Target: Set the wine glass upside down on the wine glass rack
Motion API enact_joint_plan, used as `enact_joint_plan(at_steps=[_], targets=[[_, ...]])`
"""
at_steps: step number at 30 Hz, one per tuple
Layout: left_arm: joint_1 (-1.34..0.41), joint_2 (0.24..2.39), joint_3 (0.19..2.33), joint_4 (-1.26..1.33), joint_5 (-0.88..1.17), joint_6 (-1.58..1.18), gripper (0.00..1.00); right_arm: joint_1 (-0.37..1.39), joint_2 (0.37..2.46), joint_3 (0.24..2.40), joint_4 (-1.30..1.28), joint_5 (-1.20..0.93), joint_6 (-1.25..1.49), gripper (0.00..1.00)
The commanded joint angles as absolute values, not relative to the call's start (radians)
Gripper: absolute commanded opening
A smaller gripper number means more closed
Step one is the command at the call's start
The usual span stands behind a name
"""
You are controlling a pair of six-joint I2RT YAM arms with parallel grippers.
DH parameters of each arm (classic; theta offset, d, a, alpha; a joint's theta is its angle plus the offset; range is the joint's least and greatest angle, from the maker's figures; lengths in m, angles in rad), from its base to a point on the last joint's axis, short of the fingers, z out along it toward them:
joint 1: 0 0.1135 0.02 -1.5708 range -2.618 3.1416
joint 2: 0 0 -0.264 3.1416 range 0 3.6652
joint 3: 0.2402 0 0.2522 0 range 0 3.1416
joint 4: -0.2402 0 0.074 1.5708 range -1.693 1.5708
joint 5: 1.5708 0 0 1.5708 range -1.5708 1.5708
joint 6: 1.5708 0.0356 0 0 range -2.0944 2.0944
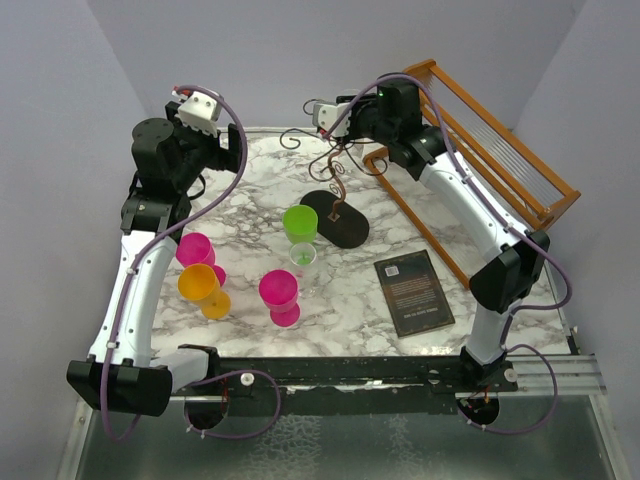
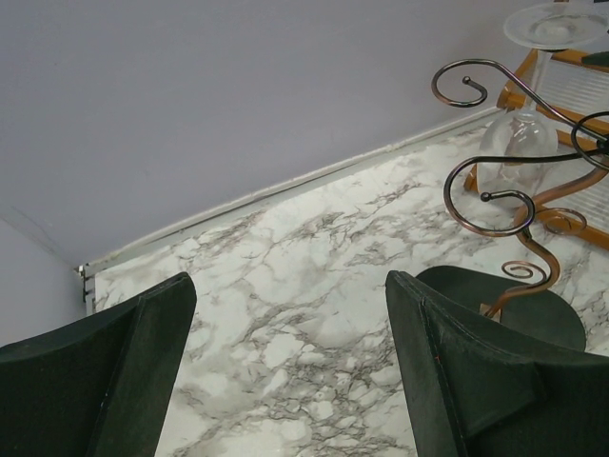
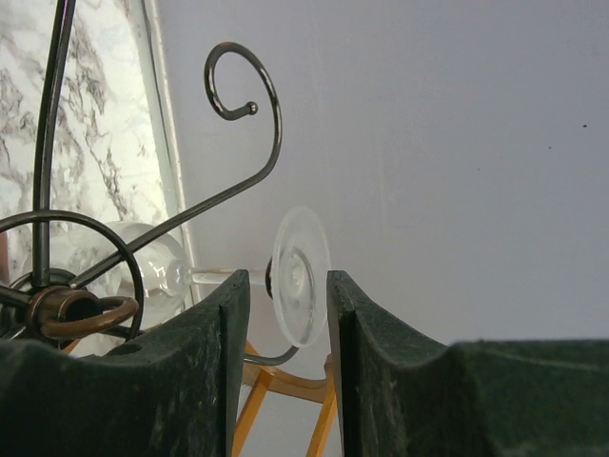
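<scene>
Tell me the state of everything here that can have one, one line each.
Glass: upside down, hanging on rack.
Rack: upright.
Left gripper: open, empty.
Right gripper: jaws parted round glass foot.
Green cup: upright.
Orange cup: upright.
Left pink cup: upright.
Right pink cup: upright.
Book: closed, lying flat.

High rear overhead; both wrist cameras close on the wine glass rack [image 1: 345,228], probably from opposite sides.

light: bright, diffuse | shadows: faint, soft-edged | focus: sharp in all views
</scene>
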State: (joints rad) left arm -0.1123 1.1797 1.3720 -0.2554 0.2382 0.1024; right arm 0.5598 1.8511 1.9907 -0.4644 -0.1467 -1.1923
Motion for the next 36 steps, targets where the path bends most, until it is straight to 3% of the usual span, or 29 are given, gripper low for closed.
enact_joint_plan(at_steps=[1, 11, 16, 24, 36], targets=[[-0.11, 1.154, 1.361, -0.231, 0.222, 0.11, 0.84, 0.568, 1.779, 2.028, -0.468, -0.191, -1.127, 0.39], [-0.111, 1.162, 1.395, -0.412, 0.232, 0.206, 0.84, 0.568, 1.633, 1.98, -0.401, -0.163, -0.889, 0.41], [-0.11, 1.16, 1.401, -0.614, 0.347, 0.304, 0.84, 0.566, 1.508, 1.886, -0.397, -0.086, -0.722, 0.63], [-0.11, 1.161, 1.364, -0.822, 0.316, 0.358, 0.84, 0.565, 1.293, 1.641, -0.38, -0.093, -0.567, 0.69], [-0.164, 1.254, 1.243, -0.585, 0.495, 0.049, 0.82, 0.491, 1.208, 1.576, -0.446, -0.312, -0.504, 0.73]])
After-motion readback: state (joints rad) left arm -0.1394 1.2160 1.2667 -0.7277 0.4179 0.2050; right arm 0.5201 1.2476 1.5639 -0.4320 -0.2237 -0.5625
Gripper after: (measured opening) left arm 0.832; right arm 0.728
